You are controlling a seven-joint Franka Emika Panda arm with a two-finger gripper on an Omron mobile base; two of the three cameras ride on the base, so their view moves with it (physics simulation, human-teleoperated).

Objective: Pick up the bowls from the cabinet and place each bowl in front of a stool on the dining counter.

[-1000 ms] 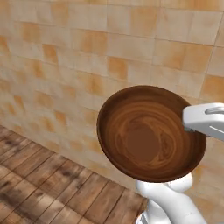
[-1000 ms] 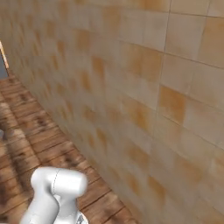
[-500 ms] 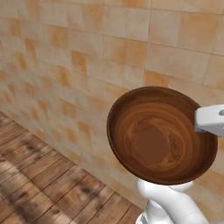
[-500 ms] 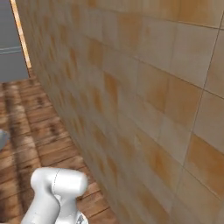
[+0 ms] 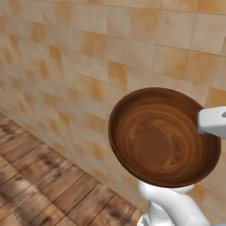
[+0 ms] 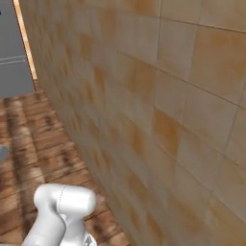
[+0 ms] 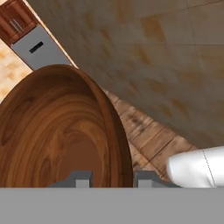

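You see the end effector (image 7: pixel 109 179) clamped on the rim of the dark wooden bowl (image 5: pixel 163 137), one finger inside the wall and one outside. The bowl is held in the air, tilted on its side, with its opening facing the left base camera. A tan tiled wall (image 5: pixel 88 57) stands behind it, and a wood-plank floor (image 5: pixel 39 185) lies below.

arm colour: glossy white (image 5: pixel 170 204), showing smooth rounded casings (no cables or screws visible)
joint: bulging as a rounded cylinder (image 6: pixel 65 204)
hand: showing a white blocky end (image 5: pixel 212 122)
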